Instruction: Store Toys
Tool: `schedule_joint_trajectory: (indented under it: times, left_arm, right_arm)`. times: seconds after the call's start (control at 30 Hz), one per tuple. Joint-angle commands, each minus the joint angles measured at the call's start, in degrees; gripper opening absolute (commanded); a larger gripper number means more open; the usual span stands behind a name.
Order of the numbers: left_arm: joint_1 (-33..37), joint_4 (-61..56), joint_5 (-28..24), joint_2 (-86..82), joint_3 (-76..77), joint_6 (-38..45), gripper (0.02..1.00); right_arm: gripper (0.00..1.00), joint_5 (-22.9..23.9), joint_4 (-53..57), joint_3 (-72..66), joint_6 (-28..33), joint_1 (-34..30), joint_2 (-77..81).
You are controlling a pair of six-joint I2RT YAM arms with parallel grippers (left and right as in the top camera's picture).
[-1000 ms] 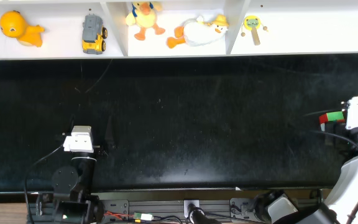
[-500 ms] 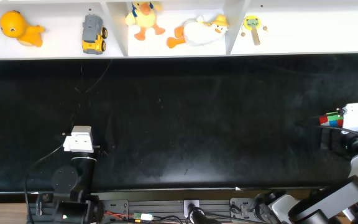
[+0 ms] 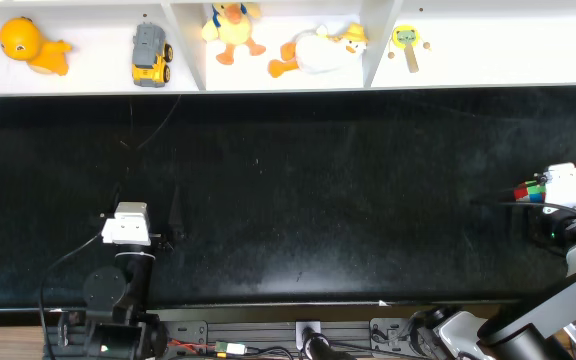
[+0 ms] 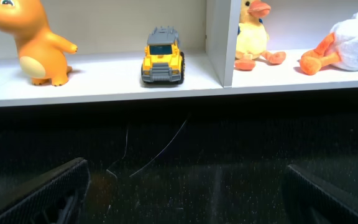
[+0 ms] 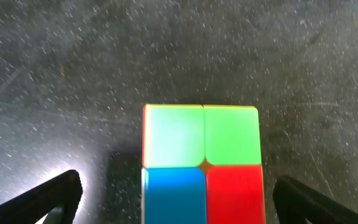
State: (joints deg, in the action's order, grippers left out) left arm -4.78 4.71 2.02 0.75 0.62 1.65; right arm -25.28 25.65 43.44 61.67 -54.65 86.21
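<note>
A colour cube (image 5: 201,165), with green, blue and red squares showing, lies on the black table near its right edge (image 3: 531,191). My right gripper (image 5: 176,185) hangs straight over it, open, with one dark finger (image 5: 48,199) on each side and clear of the cube. My left gripper (image 4: 188,183) stays raised at the table's front left (image 3: 128,225), open and holding nothing, facing the white shelf (image 4: 104,87). On that shelf stand an orange figure (image 3: 30,45), a yellow truck (image 3: 152,55), a yellow duck plush (image 3: 232,30), a white duck plush (image 3: 320,50) and a small green toy (image 3: 407,42).
White dividers (image 3: 188,45) split the shelf along the table's far edge into compartments. The compartment at the far right (image 3: 508,45) holds just the small green toy at its left end. The wide black tabletop (image 3: 318,200) lies between the arms and the shelf.
My right gripper has shifted a little to the left and settled over the cube, while the arm behind it has folded in. The left arm and the shelf toys are unchanged.
</note>
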Motion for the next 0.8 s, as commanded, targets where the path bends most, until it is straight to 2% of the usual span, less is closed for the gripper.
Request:
schedule_joint_trajectory:
  times: [0.03,0.23,0.53,0.6,0.8]
  left_arm:
    - [0.3,0.0,0.5,-0.6,-0.2,0.2,0.998]
    - [0.3,0.0,0.5,-0.6,-0.2,0.2,0.998]
    - [0.3,0.0,0.5,-0.6,-0.2,0.2,0.996]
    - [0.3,0.0,0.5,-0.6,-0.2,0.2,0.998]
    - [0.3,0.0,0.5,-0.6,-0.2,0.2,0.998]
  right_arm:
    - [0.991,-4.3,-0.6,-0.4,-3.3,0.0,0.0]
    - [0.996,-4.8,-0.9,-0.4,-6.0,0.0,0.1]
    - [0.991,-3.7,-0.8,-0.4,-6.0,0.0,0.7]
    - [0.967,-3.6,-0.8,-0.4,-6.0,0.0,0.7]
    - [0.748,-2.8,-0.9,-0.4,-6.0,0.0,0.7]
